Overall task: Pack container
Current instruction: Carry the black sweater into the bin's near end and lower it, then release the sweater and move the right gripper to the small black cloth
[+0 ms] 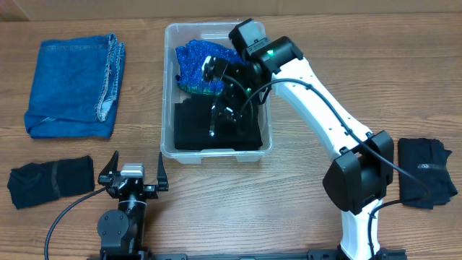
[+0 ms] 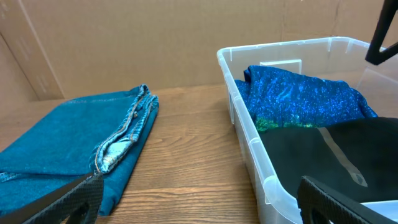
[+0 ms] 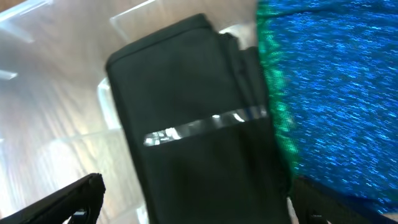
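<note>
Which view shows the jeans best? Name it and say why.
Overhead. It shows the whole folded jeans, every edge in frame, lying left of the container. The left wrist view shows only part of them, cut off at the frame's left and bottom edges. The right wrist view does not show them.

The container (image 1: 216,156) has little room left: a blue sparkly garment (image 1: 198,61) fills its far end, a folded black garment (image 1: 195,133) its near end, and the right arm (image 1: 317,97) reaches in across its right rim. Bare table (image 1: 274,209) lies open between the container, the left gripper (image 1: 137,160) and the folded jeans (image 1: 72,87).
</note>
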You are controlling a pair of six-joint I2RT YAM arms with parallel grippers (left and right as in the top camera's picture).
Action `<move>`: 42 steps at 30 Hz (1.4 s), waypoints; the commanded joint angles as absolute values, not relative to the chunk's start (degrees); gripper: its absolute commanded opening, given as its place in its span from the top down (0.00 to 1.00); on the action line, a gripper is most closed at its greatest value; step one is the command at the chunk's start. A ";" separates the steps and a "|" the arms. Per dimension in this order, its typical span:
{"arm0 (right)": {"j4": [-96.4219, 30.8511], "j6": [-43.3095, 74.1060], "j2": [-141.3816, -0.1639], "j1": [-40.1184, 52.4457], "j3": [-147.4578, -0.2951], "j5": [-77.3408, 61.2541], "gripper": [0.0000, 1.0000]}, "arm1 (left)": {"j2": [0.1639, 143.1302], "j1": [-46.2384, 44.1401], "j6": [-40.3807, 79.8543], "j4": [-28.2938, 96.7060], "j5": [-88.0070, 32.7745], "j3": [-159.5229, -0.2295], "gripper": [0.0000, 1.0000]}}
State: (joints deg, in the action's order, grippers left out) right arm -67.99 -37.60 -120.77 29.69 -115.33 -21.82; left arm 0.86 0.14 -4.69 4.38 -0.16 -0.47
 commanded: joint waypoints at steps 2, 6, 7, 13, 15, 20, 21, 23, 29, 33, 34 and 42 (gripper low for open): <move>-69.63 -28.32 -119.81 28.03 -121.10 -21.47 0.00 | 0.27 0.51 -5.17 4.32 0.43 -0.27 0.00; -74.11 -19.00 -117.95 27.03 -128.05 -21.96 0.00 | 0.27 0.51 -5.17 4.32 0.43 -0.25 0.00; -74.78 -17.56 -117.40 26.96 -128.44 -22.52 0.00 | 0.27 0.51 -5.17 4.32 0.43 -0.27 0.00; -75.96 -5.06 -114.28 22.35 -128.44 -14.55 0.00 | 0.27 0.51 -5.17 4.32 0.43 -0.27 0.00; -76.29 2.55 -111.85 17.39 -128.44 -11.16 0.00 | 0.27 0.51 -5.17 4.32 0.43 -0.27 0.00; -82.61 10.79 -104.86 -1.78 -128.44 -9.41 0.00 | 0.27 0.51 -5.17 4.32 0.43 -0.27 0.00; -84.71 11.03 -104.01 -5.98 -128.44 -9.30 0.00 | 0.27 0.51 -5.17 4.32 0.43 -0.25 0.00; -89.14 13.41 -103.18 -15.49 -128.44 -7.86 0.00 | 0.27 0.51 -5.17 4.32 0.43 -0.27 0.00; -89.78 21.10 -103.18 -36.29 -122.02 -6.46 0.00 | 0.27 0.51 -5.17 4.32 0.43 -0.27 0.00; -86.00 23.09 -103.18 -42.87 -111.70 -5.76 0.00 | 0.27 0.51 -5.17 4.32 0.43 -0.25 0.00; -84.31 23.24 -103.18 -44.05 -108.18 -5.56 0.00 | 0.27 0.51 -5.17 4.32 0.43 -0.27 0.00; -74.94 22.22 -103.18 -46.02 -86.80 -0.27 0.00 | 0.27 0.51 -5.17 4.32 0.40 -0.27 0.00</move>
State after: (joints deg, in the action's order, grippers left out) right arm -76.18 22.44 -103.96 -46.41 -90.56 -3.40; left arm 0.86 0.14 -4.69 4.36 -0.16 -0.47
